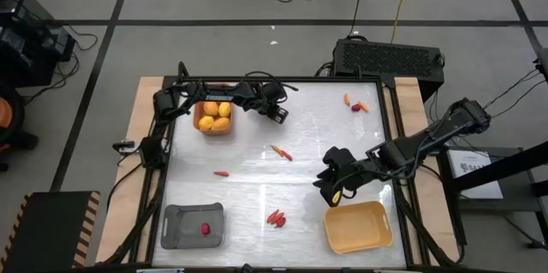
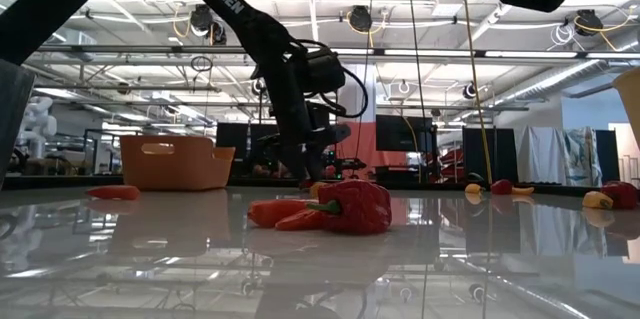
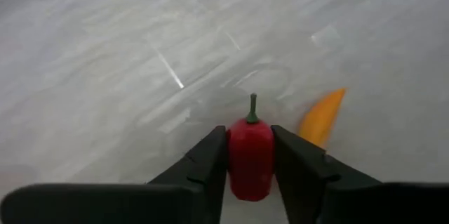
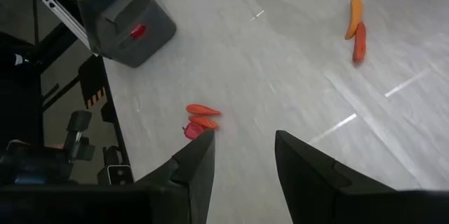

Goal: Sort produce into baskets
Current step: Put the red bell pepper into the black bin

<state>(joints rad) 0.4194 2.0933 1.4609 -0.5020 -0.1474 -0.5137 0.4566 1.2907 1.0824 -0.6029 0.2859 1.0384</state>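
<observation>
Your left hand (image 3: 250,134) is clamped on a small red pepper (image 3: 250,164), one finger pressed to each side and the green stem pointing away from the wrist. A yellow-orange piece (image 3: 321,119) lies just beside it on the worktop (image 1: 248,192). From above, that hand sits next to the orange-brown basket (image 1: 199,123) near the far-left corner, which holds the lemons (image 1: 216,115). Your right hand (image 4: 245,142) hangs with its fingers apart and nothing between them, near the yellow basket (image 1: 358,228) in the near-right corner. The grey basket (image 1: 181,226) in the near-left corner holds one red piece (image 1: 204,228). Loose carrots and chillies (image 1: 276,217) lie scattered across the middle.
</observation>
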